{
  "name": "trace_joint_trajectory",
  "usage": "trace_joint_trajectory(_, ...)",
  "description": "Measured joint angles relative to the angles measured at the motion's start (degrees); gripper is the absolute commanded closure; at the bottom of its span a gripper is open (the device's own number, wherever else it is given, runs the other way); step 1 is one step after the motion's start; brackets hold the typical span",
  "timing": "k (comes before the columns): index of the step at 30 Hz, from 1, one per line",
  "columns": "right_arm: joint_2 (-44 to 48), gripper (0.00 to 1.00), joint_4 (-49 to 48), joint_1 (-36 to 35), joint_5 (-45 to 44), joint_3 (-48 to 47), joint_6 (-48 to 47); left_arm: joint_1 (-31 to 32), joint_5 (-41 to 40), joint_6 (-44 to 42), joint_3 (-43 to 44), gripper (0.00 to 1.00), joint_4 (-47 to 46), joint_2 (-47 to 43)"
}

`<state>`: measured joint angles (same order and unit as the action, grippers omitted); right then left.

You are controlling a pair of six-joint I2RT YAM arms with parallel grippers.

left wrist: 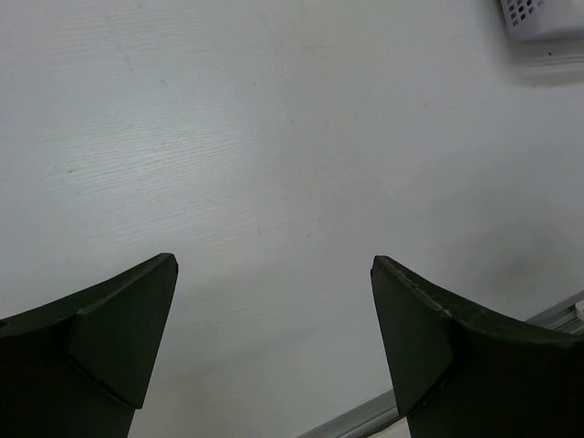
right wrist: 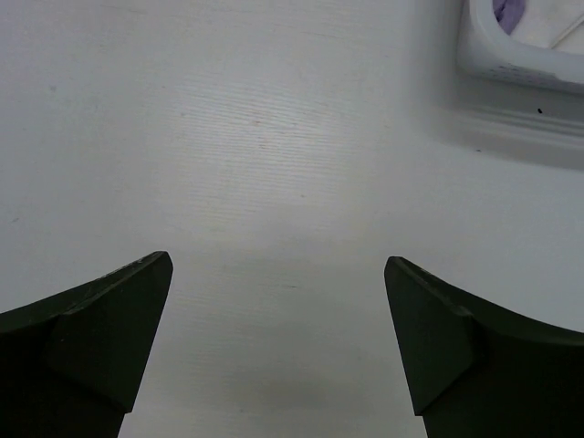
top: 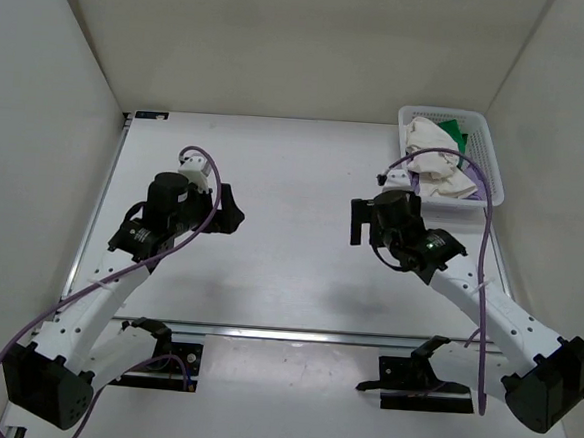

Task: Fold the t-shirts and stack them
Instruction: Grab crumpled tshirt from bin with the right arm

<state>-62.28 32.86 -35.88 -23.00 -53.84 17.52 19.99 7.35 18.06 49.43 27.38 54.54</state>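
The three t-shirts lie crumpled in the white basket [top: 488, 165] at the 1 o'clock corner of the bench [top: 288, 279]. The cream-white shirt [top: 434, 167] is on top, the green shirt [top: 459, 128] is behind it toward 12 o'clock, and a bit of the lavender shirt [right wrist: 508, 13] shows inside the rim. The left fingers [top: 230, 215], at about 9 o'clock from the bench's middle, are spread wide and hold nothing, and the right fingers [top: 357, 222], at about 3 o'clock near the basket, are equally wide with nothing between them.

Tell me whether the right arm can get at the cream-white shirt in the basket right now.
Probably yes. The cream-white shirt lies on top of the heap in the open basket, just beyond the right arm, whose jaws stand open and empty; nothing visible lies between them.
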Motion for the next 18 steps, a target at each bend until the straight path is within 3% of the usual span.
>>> trace_joint_trajectory(4, -1.1, 0.01, 0.3, 7.5, 4.8, -5.1, -3.0, 0.1, 0.8, 0.0, -0.2, 0.01, -0.2, -0.2)
trace_joint_trajectory(6, -1.2, 0.61, -1.0, 11.6, 8.7, -6.9, -4.9, -1.1, 3.1, 0.1, -0.8, 0.01, -1.0, -0.4)
trace_joint_trajectory(7, -1.4, 1.0, -1.5, 13.4, 10.2, -7.8, -5.4, -1.6, 4.1, 0.2, -1.4, 0.02, -1.7, -0.6)
trace_joint_trajectory(8, -1.7, 1.0, -1.7, 14.9, 11.0, -8.9, -5.6, -2.1, 4.9, 0.5, -2.1, 0.12, -2.4, -0.9)
trace_joint_trajectory(9, -2.4, 1.0, -1.9, 16.0, 10.8, -10.3, -5.3, -2.2, 5.4, 1.0, -2.8, 0.6, -3.1, -1.2)
trace_joint_trajectory(10, -3.3, 1.0, -2.3, 16.9, 10.4, -11.8, -5.6, -2.2, 5.8, 1.8, -3.8, 0.86, -3.9, -1.7)
trace_joint_trajectory(11, -4.3, 0.97, -2.5, 17.7, 10.4, -13.1, -5.8, -1.9, 6.2, 2.0, -4.6, 0.91, -4.4, -2.2)
trace_joint_trajectory(12, -5.8, 0.86, -2.3, 18.9, 10.7, -15.1, -6.2, -1.6, 6.4, 2.2, -5.3, 0.95, -5.0, -2.7)
trace_joint_trajectory(18, -17.7, 0.47, -4.9, 31.6, 11.4, -24.1, -7.5, -0.6, 7.1, 3.6, -6.0, 0.86, -7.3, -3.7)
